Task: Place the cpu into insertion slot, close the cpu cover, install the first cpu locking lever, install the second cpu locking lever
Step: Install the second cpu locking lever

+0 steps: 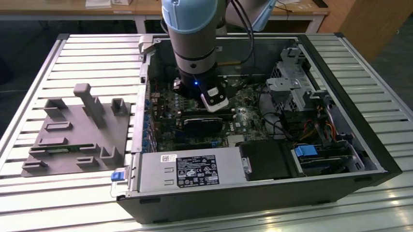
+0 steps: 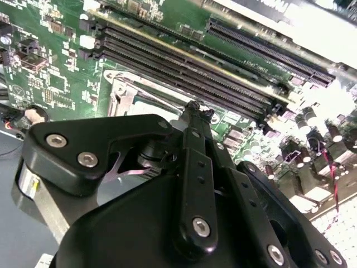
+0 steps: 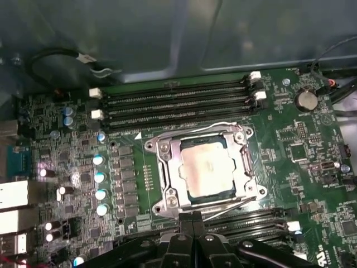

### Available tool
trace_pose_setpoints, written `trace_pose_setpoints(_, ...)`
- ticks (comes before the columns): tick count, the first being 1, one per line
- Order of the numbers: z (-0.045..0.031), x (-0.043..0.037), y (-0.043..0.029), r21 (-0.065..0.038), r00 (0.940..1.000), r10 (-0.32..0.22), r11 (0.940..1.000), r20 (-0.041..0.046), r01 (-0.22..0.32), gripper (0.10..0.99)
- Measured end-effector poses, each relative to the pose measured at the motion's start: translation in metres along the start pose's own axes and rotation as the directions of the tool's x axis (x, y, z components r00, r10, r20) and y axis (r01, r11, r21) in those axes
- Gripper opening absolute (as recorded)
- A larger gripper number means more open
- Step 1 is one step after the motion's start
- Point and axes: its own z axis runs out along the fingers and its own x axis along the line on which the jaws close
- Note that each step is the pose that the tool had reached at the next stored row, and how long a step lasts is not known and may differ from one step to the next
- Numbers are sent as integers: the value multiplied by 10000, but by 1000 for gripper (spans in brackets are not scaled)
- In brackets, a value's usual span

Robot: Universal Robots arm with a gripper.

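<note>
In the first wrist view the pale silver cpu (image 3: 209, 169) lies flat in the insertion slot (image 3: 212, 196) on the green board. The silver cpu cover (image 3: 169, 167) is folded down around it, and the chip shows through its window. One thin wire lever (image 3: 195, 129) runs along the side by the memory slots. A second lever (image 3: 230, 205) runs along the side nearest my gripper. My gripper (image 3: 193, 219) is shut, its black fingers pressed together with nothing seen between them, tips right at that near edge of the socket. From the exterior view the gripper (image 1: 214, 102) is down inside the computer case.
Long black memory slots (image 3: 178, 100) flank the socket. A black module (image 1: 203, 123) sits just in front of the gripper, with a grey power supply (image 1: 193, 169) and a drive cage (image 1: 293, 87) around it. A grey fixture (image 1: 77, 130) lies outside the case, on the exterior view's left.
</note>
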Motion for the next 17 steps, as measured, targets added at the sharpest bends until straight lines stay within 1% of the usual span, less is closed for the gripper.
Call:
trace_pose_setpoints(2, 2, -2, -35, -20, 10000, -30, 10000, -12, 30, 102)
trace_pose_setpoints(3, 4, -2, -49, -41, 10000, -43, 10000, -19, 43, 102)
trace_pose_setpoints(4, 8, 1, -59, -86, 10000, -56, 9999, -30, 56, 102)
trace_pose_setpoints(8, 33, 32, -75, -334, 9999, -139, 9993, -91, 136, 102)
trace_pose_setpoints(9, 51, 50, -83, -417, 9997, -211, 9989, -119, 205, 102)
trace_pose_setpoints(14, 93, 86, -101, -551, 9988, -446, 9975, -196, 435, 102)
trace_pose_setpoints(17, 120, 106, -111, -603, 9980, -592, 9965, -237, 577, 102)
